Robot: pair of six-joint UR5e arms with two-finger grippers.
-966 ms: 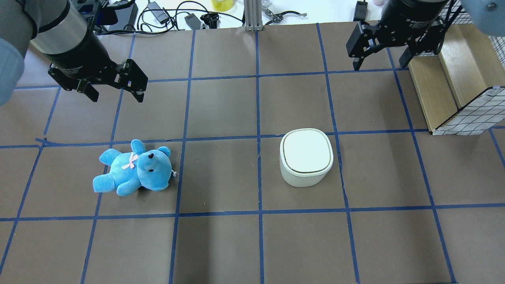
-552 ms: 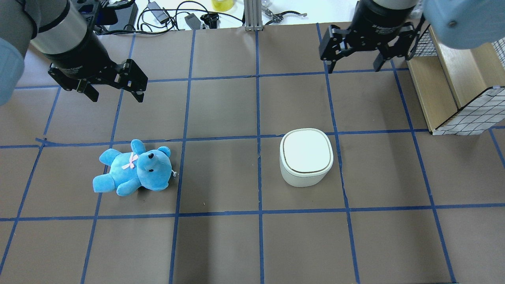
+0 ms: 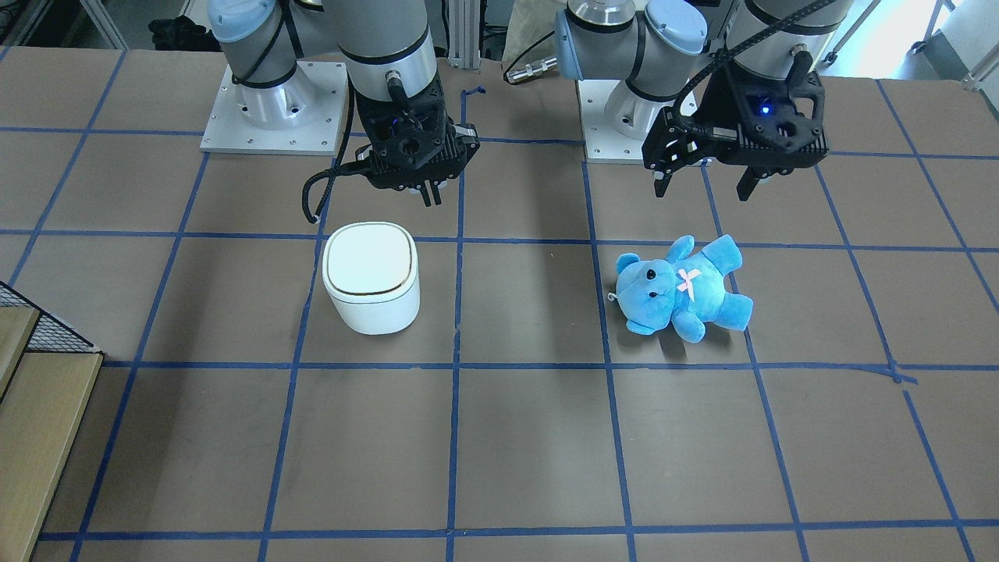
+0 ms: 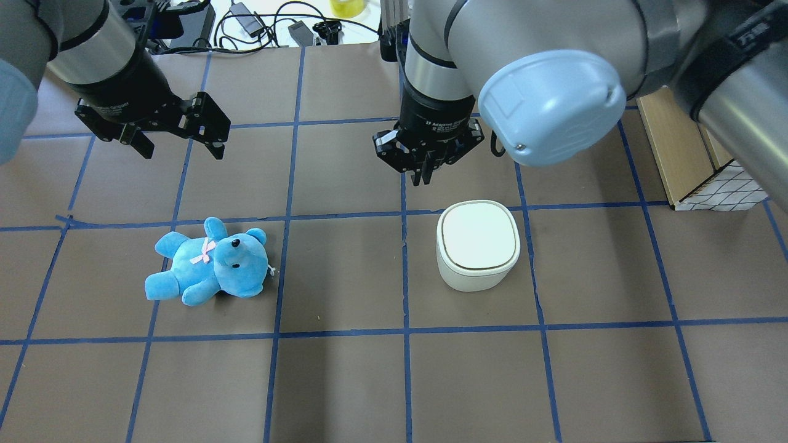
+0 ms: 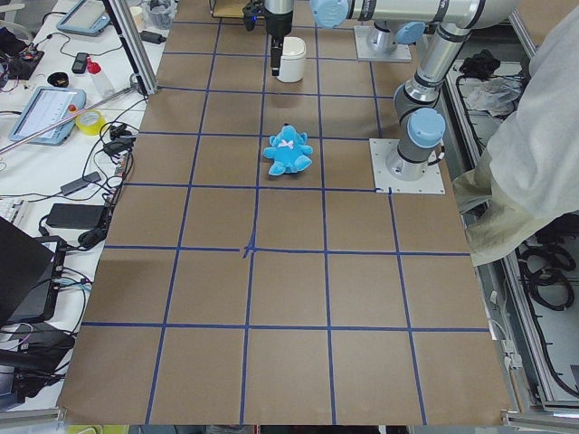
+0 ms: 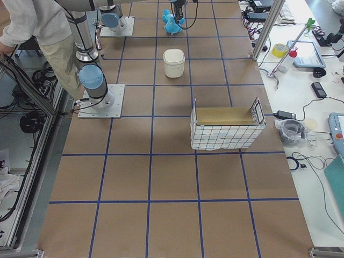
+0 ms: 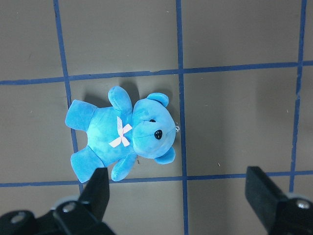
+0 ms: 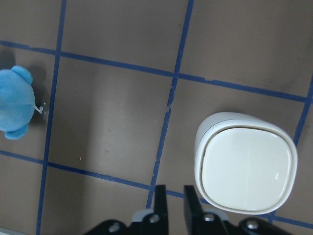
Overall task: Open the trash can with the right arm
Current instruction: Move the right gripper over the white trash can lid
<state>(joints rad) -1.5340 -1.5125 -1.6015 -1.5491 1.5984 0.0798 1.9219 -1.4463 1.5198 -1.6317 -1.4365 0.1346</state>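
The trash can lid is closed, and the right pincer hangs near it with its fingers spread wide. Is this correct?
One detail is wrong: the right pincer has its fingers close together, not spread wide, as the overhead exterior view shows. The trash can lid is closed, and the pincer hangs near it.

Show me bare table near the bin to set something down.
Free: the square between the bin and the teddy; the square between bin and wooden box; the whole row on the operators' side of both. Crowded: beside the bin on the robot's side, where the right gripper hangs; around the teddy, near the left gripper.
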